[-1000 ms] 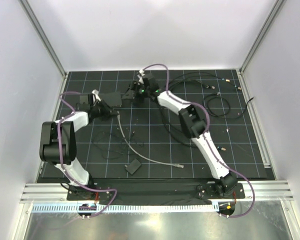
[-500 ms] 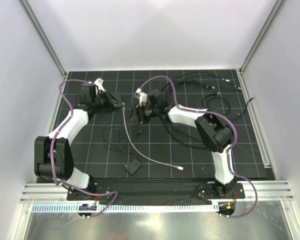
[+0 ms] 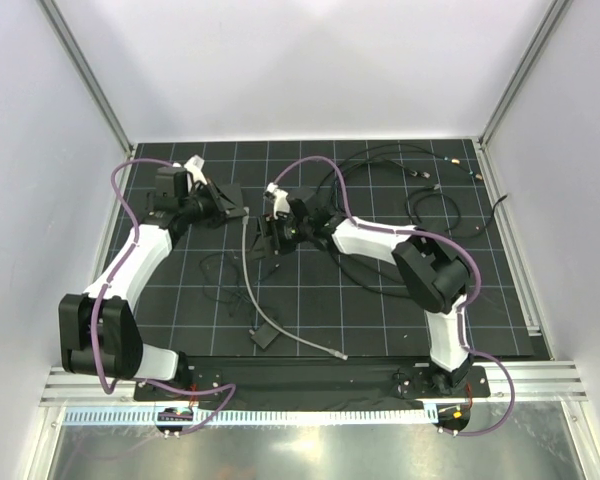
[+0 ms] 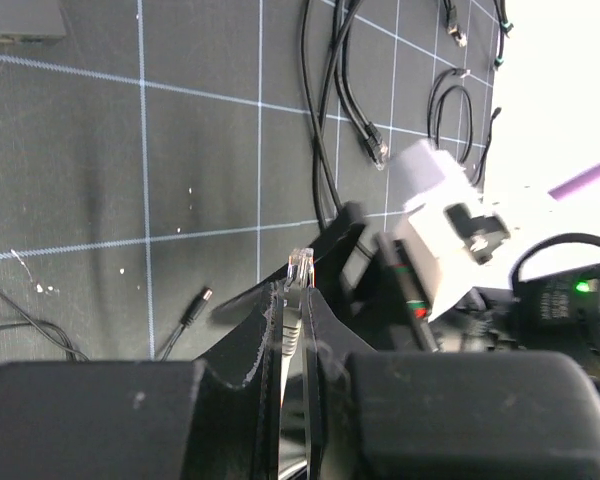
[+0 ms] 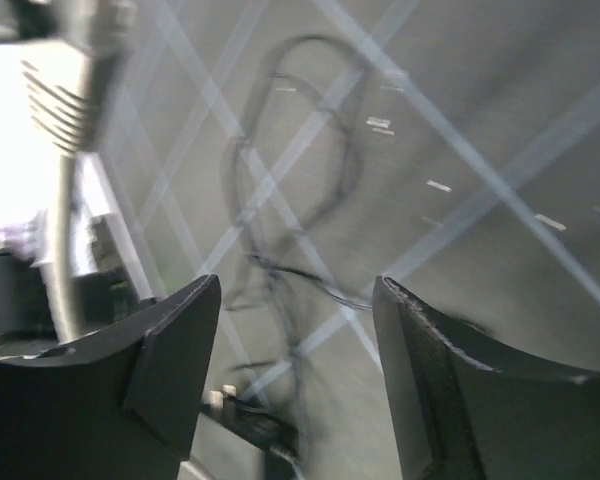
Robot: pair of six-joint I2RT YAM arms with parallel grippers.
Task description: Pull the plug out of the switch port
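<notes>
My left gripper [image 3: 237,208] [image 4: 298,300] is shut on the plug [image 4: 301,268]. The plug is clear, with a grey ribbed boot, and its tip sticks out free beyond the fingertips, in no port. Its grey cable [image 3: 252,290] trails toward the front to a loose end [image 3: 342,354]. The switch shows only as a flat dark-grey corner at the top left edge of the left wrist view [image 4: 20,18]. In the top view I cannot tell it from the arms. My right gripper [image 3: 264,238] [image 5: 295,300] is open wide and empty, just right of the left gripper, over the mat.
A small black block [image 3: 267,335] on a thin cable lies near the front. Thin black cables [image 3: 225,270] lie on the mat below the grippers, one ending in a barrel plug [image 4: 195,305]. Several black cables with plugs [image 3: 430,205] lie at the back right. White walls enclose the mat.
The left gripper swung back and right with the plug, and the grey cable's loose end slid toward the front. The right gripper came from the back toward the front.
</notes>
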